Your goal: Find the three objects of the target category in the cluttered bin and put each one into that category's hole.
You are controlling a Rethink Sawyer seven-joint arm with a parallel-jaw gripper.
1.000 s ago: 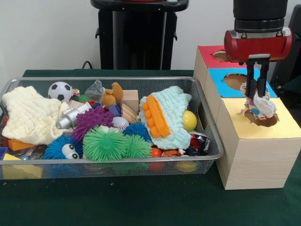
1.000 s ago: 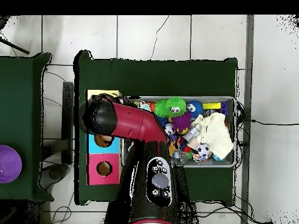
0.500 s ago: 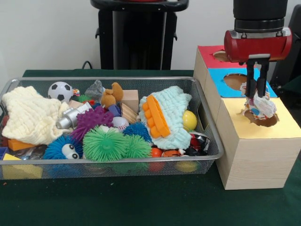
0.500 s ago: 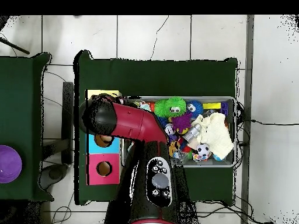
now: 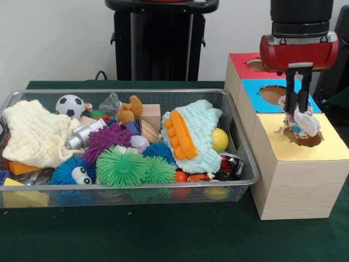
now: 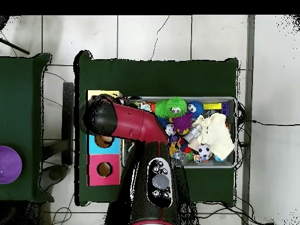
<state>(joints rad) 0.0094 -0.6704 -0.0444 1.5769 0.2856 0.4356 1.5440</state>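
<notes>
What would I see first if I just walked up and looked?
Probably the gripper, holding a small white, colourful crumpled object right over the hole in the yellow-topped box. Next, the wire bin beside the boxes, crammed with toys: a spiky green ball at its front, a soccer ball at the back, and a cream cloth at one end.

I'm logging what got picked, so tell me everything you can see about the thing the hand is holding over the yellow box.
The held item looks like a small crumpled piece of soft material, mostly white with blue and reddish patches. It hangs pinched between the dark fingers of the hand, directly over the round hole in the yellow-topped box, its lower edge at the hole's rim. What it is exactly cannot be told. In the overhead view the arm hides it.
</notes>
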